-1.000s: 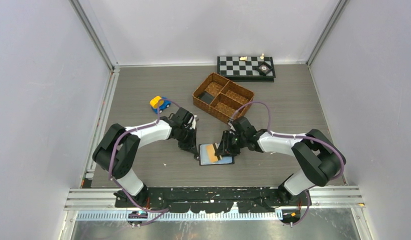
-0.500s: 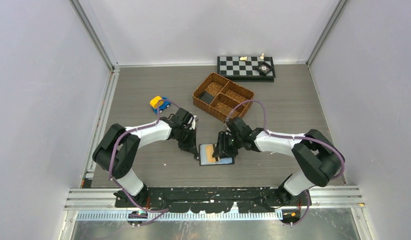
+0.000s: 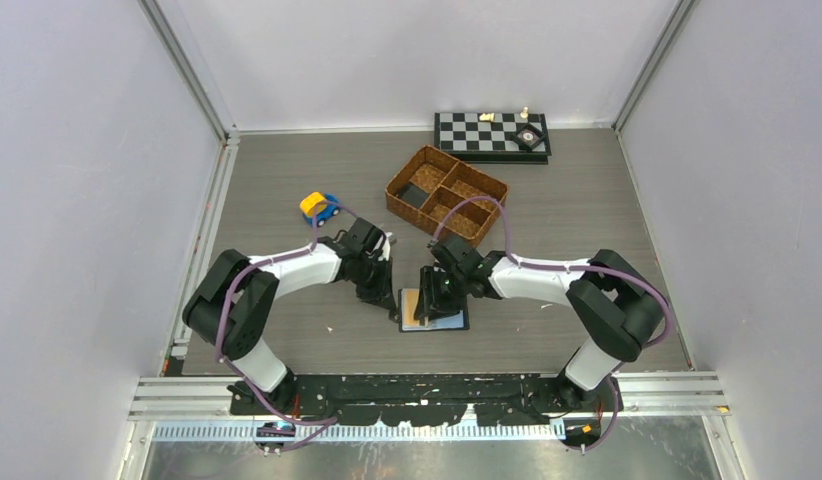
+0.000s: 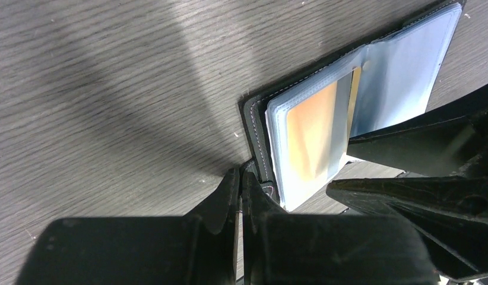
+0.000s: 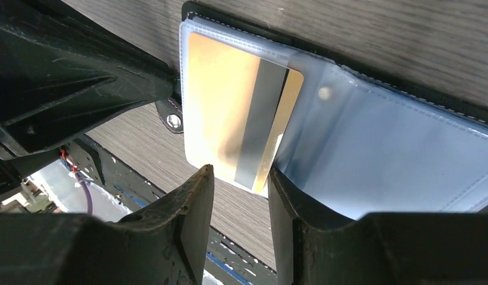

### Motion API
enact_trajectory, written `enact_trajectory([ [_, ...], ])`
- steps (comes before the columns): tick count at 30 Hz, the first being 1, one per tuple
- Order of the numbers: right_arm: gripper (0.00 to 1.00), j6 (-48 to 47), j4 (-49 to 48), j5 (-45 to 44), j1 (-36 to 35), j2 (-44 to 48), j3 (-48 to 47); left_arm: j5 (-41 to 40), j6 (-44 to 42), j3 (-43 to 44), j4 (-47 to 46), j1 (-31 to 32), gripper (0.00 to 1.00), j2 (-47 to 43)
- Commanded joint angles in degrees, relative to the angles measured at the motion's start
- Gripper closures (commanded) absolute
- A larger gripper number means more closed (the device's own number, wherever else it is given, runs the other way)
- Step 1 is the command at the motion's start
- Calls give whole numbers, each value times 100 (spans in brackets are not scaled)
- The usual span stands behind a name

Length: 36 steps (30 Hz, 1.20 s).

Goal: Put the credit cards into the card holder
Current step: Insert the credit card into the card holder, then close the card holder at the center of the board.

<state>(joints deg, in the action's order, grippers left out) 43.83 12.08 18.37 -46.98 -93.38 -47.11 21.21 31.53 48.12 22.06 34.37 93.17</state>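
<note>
Card holder (image 3: 439, 318) lies open and flat on the table (image 3: 577, 230), close to the near edge and between the two arms, with its pale plastic sleeves facing up. A tan-orange credit card (image 5: 224, 119) with a grey stripe sits in the sleeve on the holder's left half, and a narrow strip of it pokes out toward the fold. The left gripper (image 4: 240, 177) has its jaws pressed together, tips down at the holder's black left edge beside the snap tab (image 5: 173, 122); whether they pinch anything cannot be told. The right gripper (image 5: 240, 177) reaches in from the other side with its jaws a little apart, and the card's near edge lies just at the gap, not clamped. Farther back stand a blue and yellow toy car (image 3: 320, 207) and a divided wicker basket (image 3: 446, 194). A chessboard (image 3: 492, 133) rests at the far edge.
</note>
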Motion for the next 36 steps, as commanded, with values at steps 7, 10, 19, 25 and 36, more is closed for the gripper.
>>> enact_trajectory([
  [7,41,-422,560,-1130,-113,941,-317,-525,-144,-64,95,31,74,-766],
  [10,37,-572,850,-1357,30,1183,-377,-615,-224,-112,70,37,58,-1040],
  [19,35,-683,994,-1379,821,1555,-41,-1011,-344,10,406,551,35,-1153],
  [25,35,-604,990,-1382,1215,1795,209,-1265,-203,76,481,922,25,-962],
  [36,36,-581,983,-1268,1531,1947,349,-2021,-277,380,825,1177,47,-541],
])
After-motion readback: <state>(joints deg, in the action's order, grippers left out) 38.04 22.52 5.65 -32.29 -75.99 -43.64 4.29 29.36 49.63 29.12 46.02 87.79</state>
